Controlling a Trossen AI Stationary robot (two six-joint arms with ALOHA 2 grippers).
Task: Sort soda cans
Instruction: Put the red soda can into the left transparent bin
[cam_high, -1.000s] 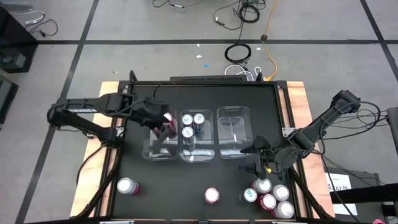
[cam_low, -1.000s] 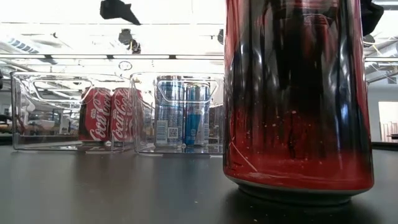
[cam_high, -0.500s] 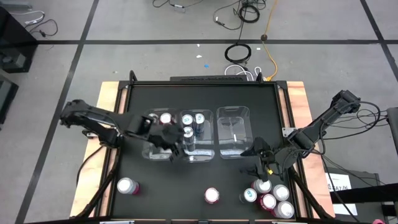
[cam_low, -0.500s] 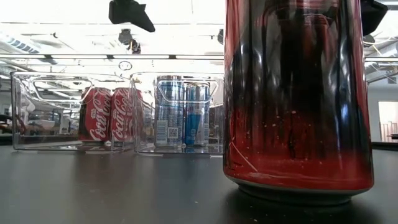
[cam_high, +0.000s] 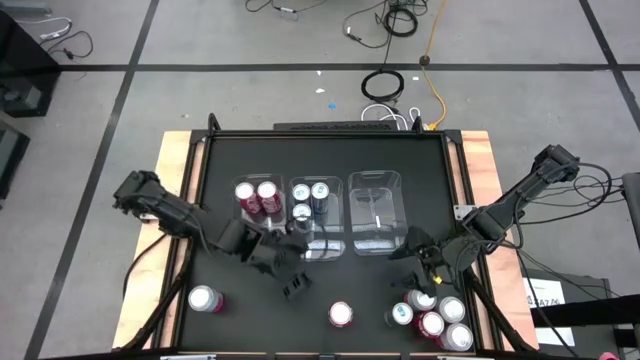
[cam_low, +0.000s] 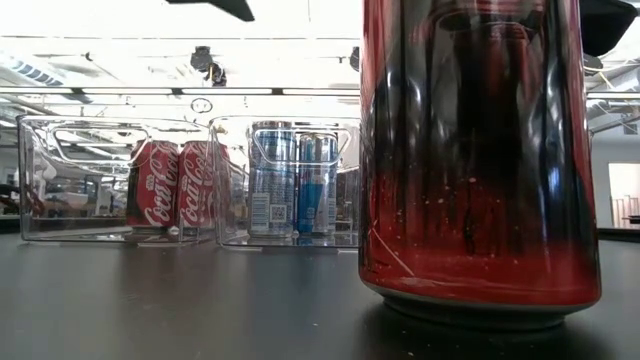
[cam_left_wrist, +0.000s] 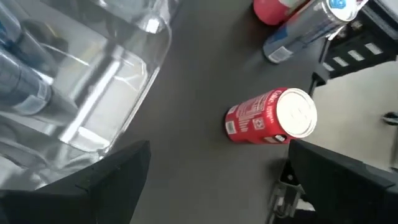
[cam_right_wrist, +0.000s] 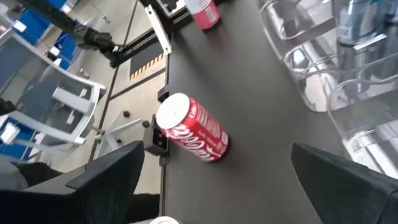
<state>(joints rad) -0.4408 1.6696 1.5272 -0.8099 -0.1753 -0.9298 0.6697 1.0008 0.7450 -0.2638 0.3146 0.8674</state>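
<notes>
Left gripper (cam_high: 290, 281) sits over bare table (cam_high: 390, 150) just in front of the bins, fingers spread and holding nothing. In its wrist view the red can (cam_left_wrist: 272, 117) stands between the two dark fingers (cam_left_wrist: 93, 183) but farther out on the table, not touched by either. From above that same can (cam_high: 341, 315) is near the front edge, just beside and apart from the gripper.

Right gripper (cam_high: 412, 257) is at the front corner of the right bin (cam_high: 375, 180), over the can cluster (cam_high: 432, 315) at the front right. Its fingers (cam_right_wrist: 109, 171) are spread wide too, nothing between them; the red can (cam_right_wrist: 191, 128) shows in the gap, out of contact.

Left bin (cam_high: 238, 235): two red cans (cam_high: 257, 195) at the back. Middle bin (cam_high: 318, 248): three blue cans (cam_high: 308, 198). Right bin holds none.

Lone pink can (cam_high: 204, 299) stands at the front left of the table, well apart from both grippers.

Low view is partly blocked by a red can (cam_low: 480, 150) close to the lens; behind it the bins with red (cam_low: 172, 185) and blue (cam_low: 292, 180) cans.
</notes>
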